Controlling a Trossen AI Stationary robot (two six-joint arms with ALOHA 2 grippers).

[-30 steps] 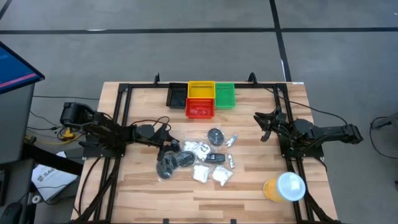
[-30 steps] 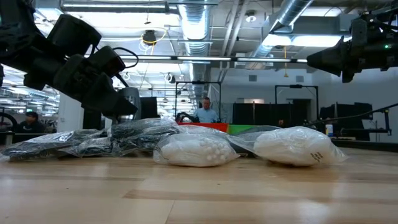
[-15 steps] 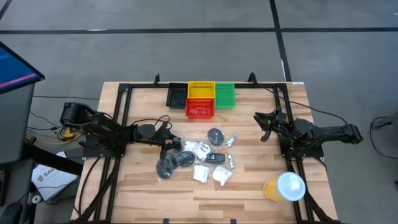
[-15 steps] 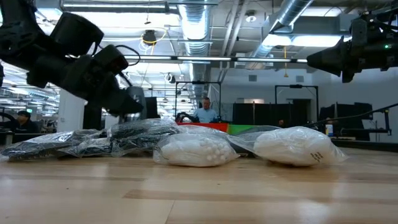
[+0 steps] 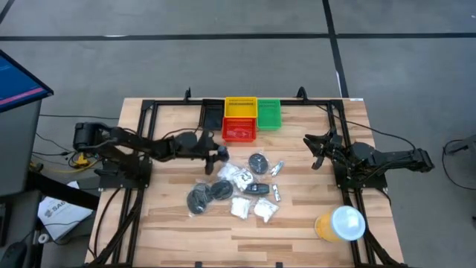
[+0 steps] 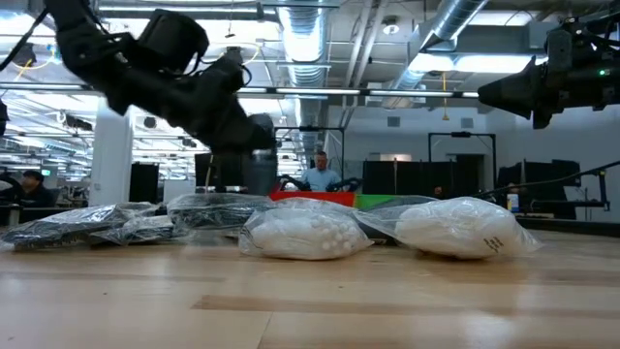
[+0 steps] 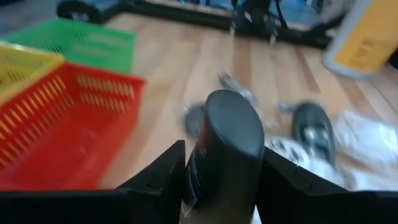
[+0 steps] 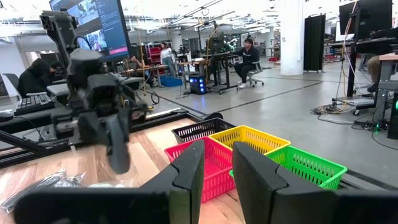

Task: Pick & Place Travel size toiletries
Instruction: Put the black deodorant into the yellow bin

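The left gripper (image 5: 219, 152) is hanging above the table just in front of the red bin (image 5: 239, 129), its fingers (image 7: 163, 177) clamped on a black oblong piece (image 7: 225, 149) standing upright between them; a small label is showing on the piece's side, but its print cannot be read. In the low view this gripper (image 6: 254, 145) is hovering clear of the wood with the piece held under it. The rest of the travel size toiletries (image 5: 234, 190) are lying in a loose cluster at the middle of the table (image 5: 297, 216): a dark grey round disc (image 5: 257, 161), white crinkly plastic packets (image 5: 265, 211) and a little silvery tube (image 5: 277, 169). One white packet (image 6: 462, 228) is carrying dark printing near its edge, too small to read. The yellow bin (image 5: 240, 107), green bin (image 5: 268, 113) and black bin (image 5: 212, 114) are sitting beside the red one at the table's far edge. The right gripper (image 5: 317, 149) is waiting over the table's right side, well apart from the cluster, with its fingers (image 8: 186, 176) standing narrowly apart and empty. An orange cup (image 5: 338, 224) with a white lid is resting near the table's right front corner. A person (image 6: 320, 174) is sitting in the room beyond.
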